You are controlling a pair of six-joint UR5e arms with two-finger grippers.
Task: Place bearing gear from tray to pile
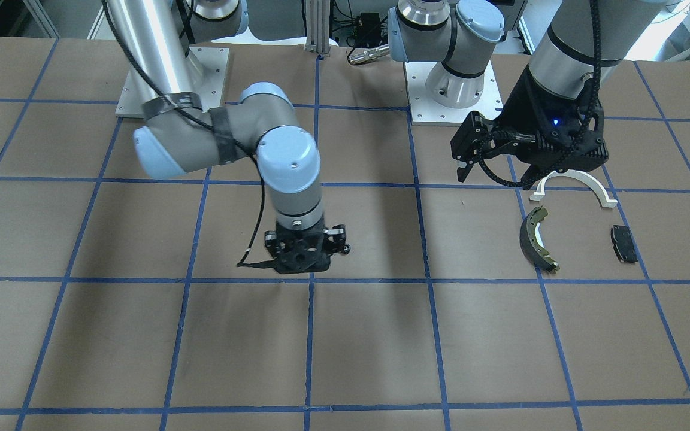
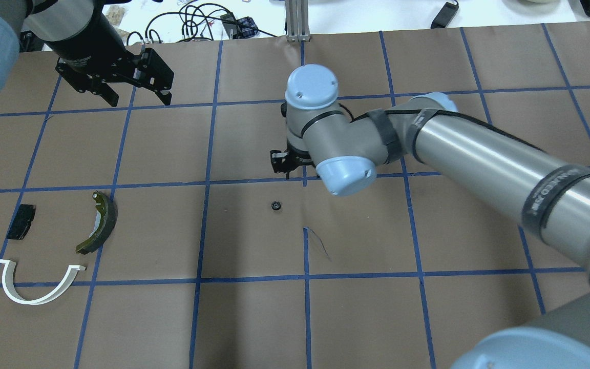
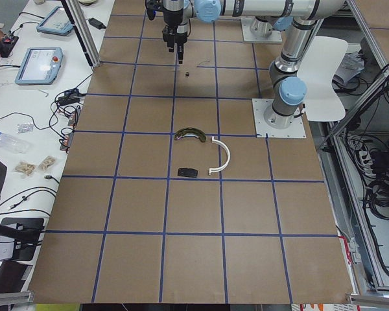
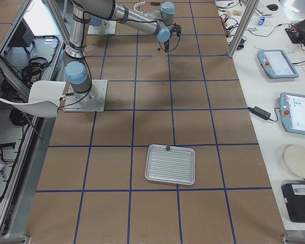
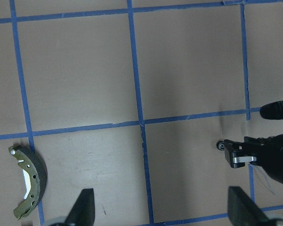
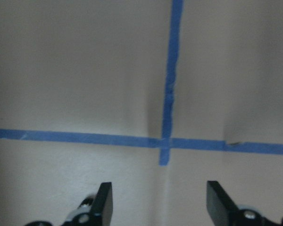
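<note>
The right arm stretches across, elbow bent, its right gripper pointing straight down with jaws wide apart and empty close by the bearing gear on the brown, blue-taped bench, well apart from the pile, near which the left gripper hangs, jaws likewise spread and empty.

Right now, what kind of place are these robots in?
Probably a robot testing lab: a table gridded in blue tape, control tablets on the side bench, and loose cables nearby.
</note>
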